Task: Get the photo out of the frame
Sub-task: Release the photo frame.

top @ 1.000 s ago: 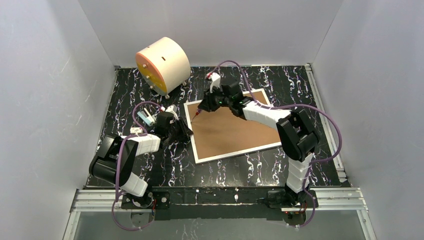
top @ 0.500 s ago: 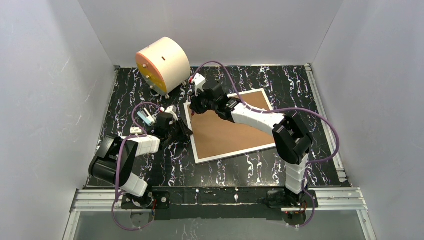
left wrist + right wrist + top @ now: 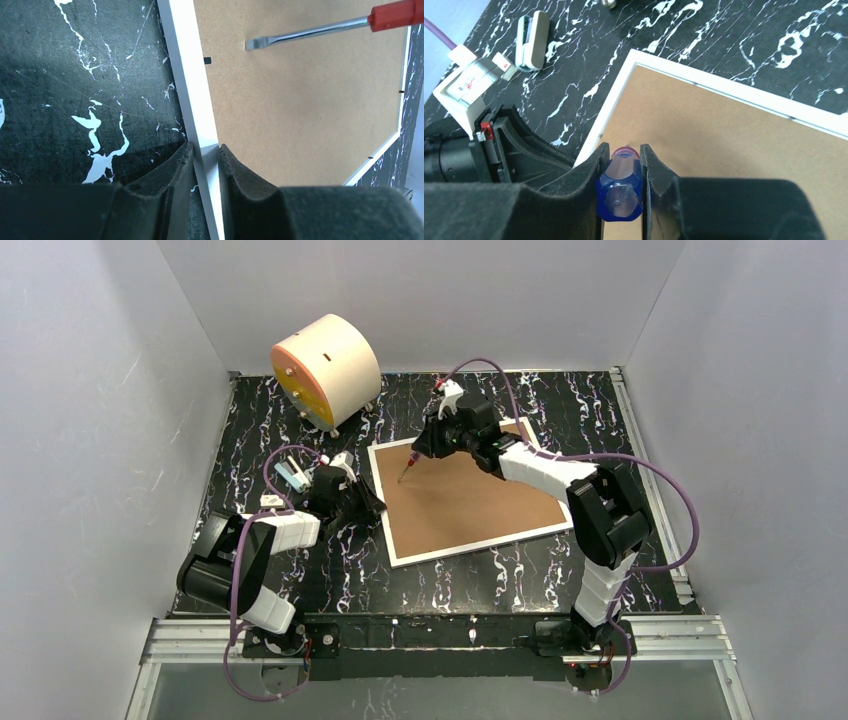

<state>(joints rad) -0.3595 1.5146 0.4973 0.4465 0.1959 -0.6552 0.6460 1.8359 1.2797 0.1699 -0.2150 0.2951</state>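
I can read no words or numbers anywhere; a white label (image 3: 468, 85), seen from my right wrist, carries small red marks too blurred to make out; the frame (image 3: 190, 75) with its brown back and the screwdriver (image 3: 620, 187) handle show me no lettering I can make out.

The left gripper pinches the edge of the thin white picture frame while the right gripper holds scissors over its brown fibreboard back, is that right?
Not scissors. The right wrist view shows the right gripper holding a screwdriver with a blue and red handle over the brown fibreboard back. The left gripper does pinch the thin white frame's edge.
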